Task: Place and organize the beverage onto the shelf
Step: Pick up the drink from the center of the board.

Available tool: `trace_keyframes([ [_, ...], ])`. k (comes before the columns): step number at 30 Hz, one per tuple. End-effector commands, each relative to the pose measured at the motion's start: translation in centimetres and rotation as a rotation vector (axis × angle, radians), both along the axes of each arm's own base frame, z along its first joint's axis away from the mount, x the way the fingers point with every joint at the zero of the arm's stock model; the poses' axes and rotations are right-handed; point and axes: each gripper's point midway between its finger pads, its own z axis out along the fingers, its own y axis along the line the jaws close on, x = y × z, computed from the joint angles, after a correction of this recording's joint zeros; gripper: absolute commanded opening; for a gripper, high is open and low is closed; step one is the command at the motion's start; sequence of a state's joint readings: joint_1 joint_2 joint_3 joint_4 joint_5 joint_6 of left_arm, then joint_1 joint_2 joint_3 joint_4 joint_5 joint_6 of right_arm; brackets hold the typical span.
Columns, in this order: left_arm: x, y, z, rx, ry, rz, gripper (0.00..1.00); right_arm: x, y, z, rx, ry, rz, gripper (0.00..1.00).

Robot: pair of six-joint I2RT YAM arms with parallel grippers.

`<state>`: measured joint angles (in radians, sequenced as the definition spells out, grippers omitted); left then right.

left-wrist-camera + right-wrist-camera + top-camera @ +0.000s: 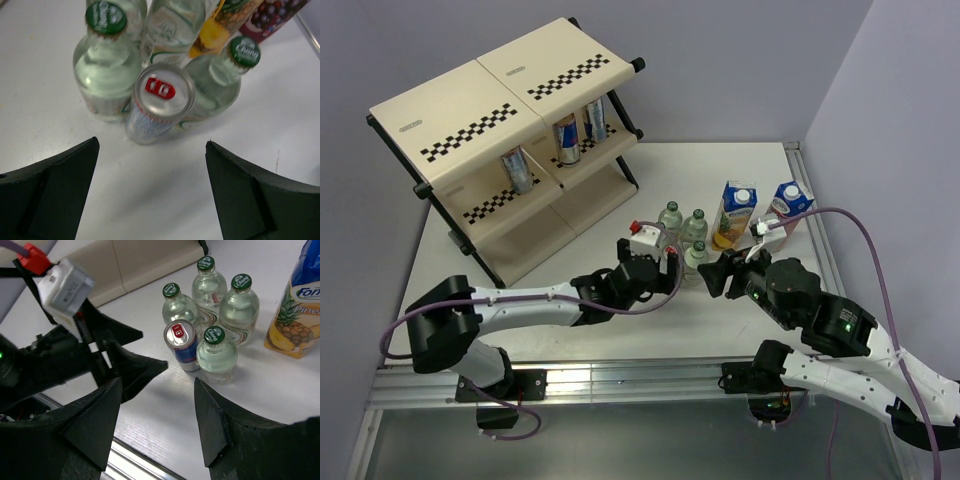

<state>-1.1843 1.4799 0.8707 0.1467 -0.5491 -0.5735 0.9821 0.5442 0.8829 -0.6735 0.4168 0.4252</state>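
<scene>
Can point(159, 102) just beyond left hand point(151, 150), untouched

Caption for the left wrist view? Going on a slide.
Open left gripper faces a slim can standing among green-capped clear bottles, two cartons behind.

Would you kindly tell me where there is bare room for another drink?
On the shelf, the top and bottom tiers are bare, and the middle tier has room left of the three cans. The bottles, loose can and cartons crowd together on the table.
</scene>
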Motion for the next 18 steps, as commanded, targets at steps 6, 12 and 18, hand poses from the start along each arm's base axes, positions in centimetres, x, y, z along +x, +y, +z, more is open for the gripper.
trace_keyframes([
  [6,3.1,-4.7,3.1,-0.018,-0.133,0.011,0.91,-0.4,-0.3,1.0,0.008,-0.025,0.021,0.67],
  [12,4.5,-5.1,1.9,0.055,-0.14,0.084,0.77,-1.0,-0.1,0.8,0.021,-0.018,0.055,0.67],
  [18,4.8,-4.9,1.4,0.071,-0.147,0.101,0.71,-1.1,-0.1,0.6,0.023,-0.028,0.061,0.68],
])
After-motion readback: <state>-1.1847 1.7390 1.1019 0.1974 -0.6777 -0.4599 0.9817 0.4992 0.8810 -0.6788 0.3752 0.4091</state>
